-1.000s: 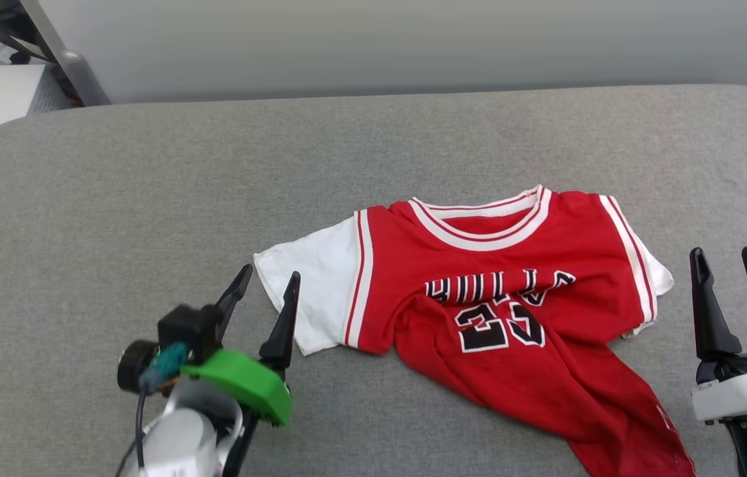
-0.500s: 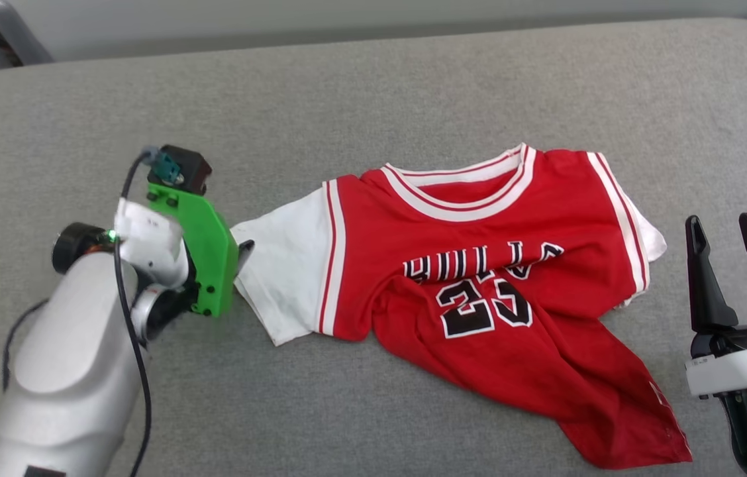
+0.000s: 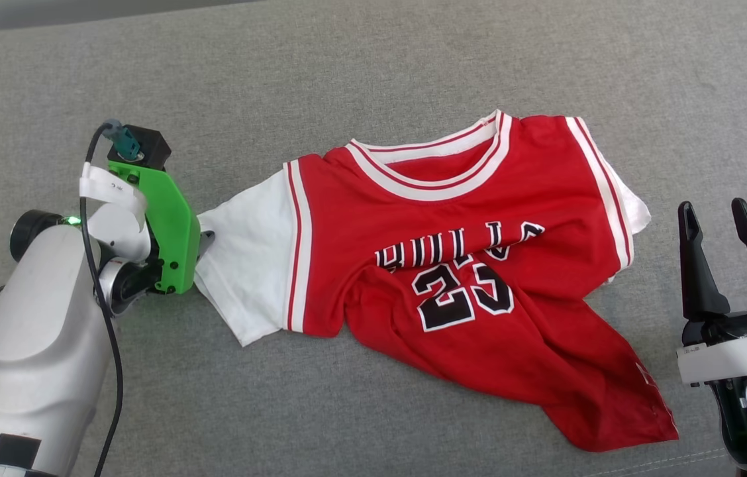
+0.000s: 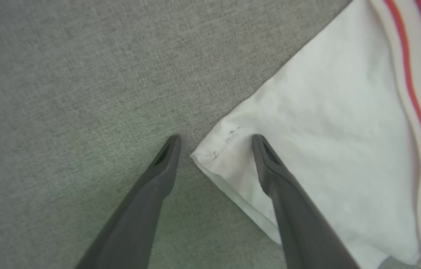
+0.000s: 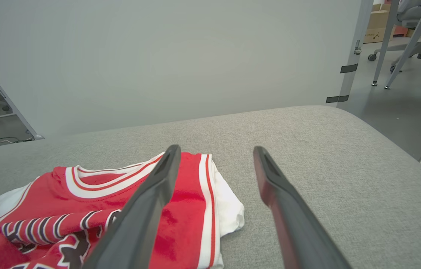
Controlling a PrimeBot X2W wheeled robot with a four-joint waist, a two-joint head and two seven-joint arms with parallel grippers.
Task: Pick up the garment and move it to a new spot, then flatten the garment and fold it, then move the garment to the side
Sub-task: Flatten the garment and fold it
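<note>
Red jersey T-shirt (image 3: 453, 265): it lies front up on the grey padded top (image 3: 347, 66), near the middle and a bit toward my right. Its bottom part is twisted and bunched up.
White sleeve (image 4: 307, 123): it sticks out flat toward my left, so its corner is easy to reach.
My left gripper (image 4: 214, 145): the fingers are wide apart and point down. One is over the grey top and the other is over the sleeve. The sleeve corner sits right between them. It holds nothing.
Why it is there: I think one pinch here would catch the corner, so I could lift the shirt and carry it to a new spot.
My right gripper (image 3: 718, 218): it is wide open too and holds nothing. It hangs just beside the shirt's other side and does not touch it.
Why it is there: I think it is close enough to help pull the shirt flat.
Number (image 3: 463, 298): 23, black with white edges. A wrinkle runs through it.
Letters (image 3: 459, 246): black with white edges. A fold hides part of them, so I cannot read the whole word.
</note>
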